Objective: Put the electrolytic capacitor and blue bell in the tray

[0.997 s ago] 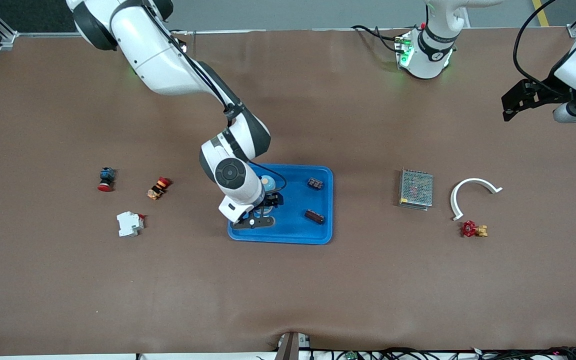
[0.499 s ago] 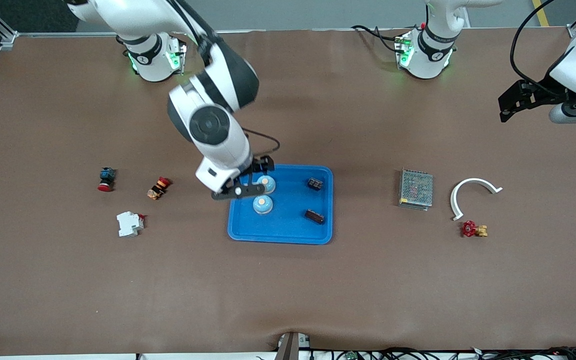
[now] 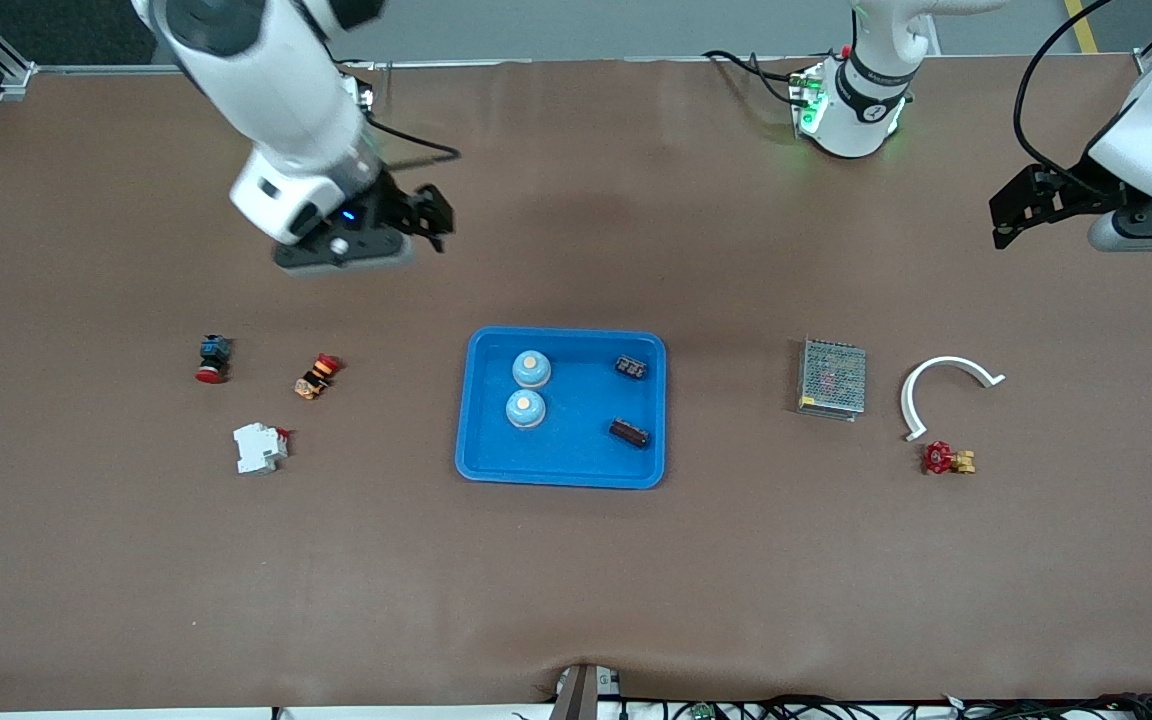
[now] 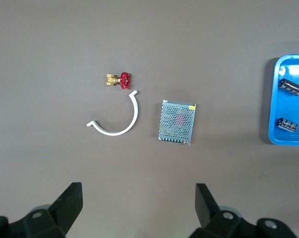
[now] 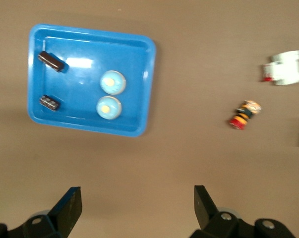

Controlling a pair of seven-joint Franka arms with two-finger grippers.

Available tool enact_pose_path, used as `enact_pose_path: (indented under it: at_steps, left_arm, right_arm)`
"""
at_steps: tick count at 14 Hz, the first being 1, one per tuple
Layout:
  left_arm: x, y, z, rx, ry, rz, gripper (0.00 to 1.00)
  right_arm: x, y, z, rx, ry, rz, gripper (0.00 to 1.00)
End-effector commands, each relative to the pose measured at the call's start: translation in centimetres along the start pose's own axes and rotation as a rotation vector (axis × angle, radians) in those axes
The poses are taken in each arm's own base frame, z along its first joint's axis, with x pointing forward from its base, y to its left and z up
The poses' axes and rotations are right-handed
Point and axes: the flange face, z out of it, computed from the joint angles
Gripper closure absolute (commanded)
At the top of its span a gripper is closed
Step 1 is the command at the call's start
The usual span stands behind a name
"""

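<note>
- The blue tray (image 3: 564, 470) sits mid-bench and holds two blue bells (image 3: 531, 369) (image 3: 525, 408) and two electrolytic capacitors (image 3: 631, 367) (image 3: 629, 432); by these views, the task looks complete.
- The bells are probably light, rigid domes with slick curved sides; pinching low across the dome seems safest.
- The capacitors are small, stiff cylinders likely to roll; grip across the body, not the ends.
- The right hand (image 3: 406, 228) hangs open and empty over bare bench near its base.
- The left hand (image 3: 1016, 210) waits open above its end of the bench.
- The right wrist view shows both bells' orange buttons (image 5: 112, 82); the left wrist view catches only the capacitors (image 4: 291, 85), plus a mesh-covered power supply (image 4: 177, 121), a red-handled brass valve and a white curved piece.
</note>
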Motion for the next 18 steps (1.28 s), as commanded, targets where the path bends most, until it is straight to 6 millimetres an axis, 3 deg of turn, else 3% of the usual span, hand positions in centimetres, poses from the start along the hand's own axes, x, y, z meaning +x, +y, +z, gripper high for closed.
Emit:
enact_pose_path:
  at_steps: [1, 6, 11, 15, 18]
  left_arm:
    - [-0.1, 0.4, -0.2, -0.019, 0.008, 0.008, 0.00]
    - [-0.1, 0.2, -0.3, -0.020, 0.011, 0.005, 0.00]
    - [-0.2, -0.4, -0.3, -0.018, 0.003, 0.007, 0.00]
    - [-0.1, -0.6, -0.2, -0.019, 0.001, -0.004, 0.00]
    - [-0.1, -0.8, -0.3, -0.019, 0.004, -0.006, 0.00]
  right_arm:
    - [-2.2, 6.2, -1.7, -0.008, 0.002, 0.005, 0.00]
    - [-0.2, 17.1, -3.4, -0.033, 0.029, 0.058, 0.00]
    - [1.3, 25.6, -4.6, -0.047, 0.074, 0.130, 0.00]
    - [2.8, 29.1, -5.0, -0.047, 0.087, 0.188, 0.00]
    - [3.6, 30.2, -5.2, -0.053, 0.093, 0.178, 0.00]
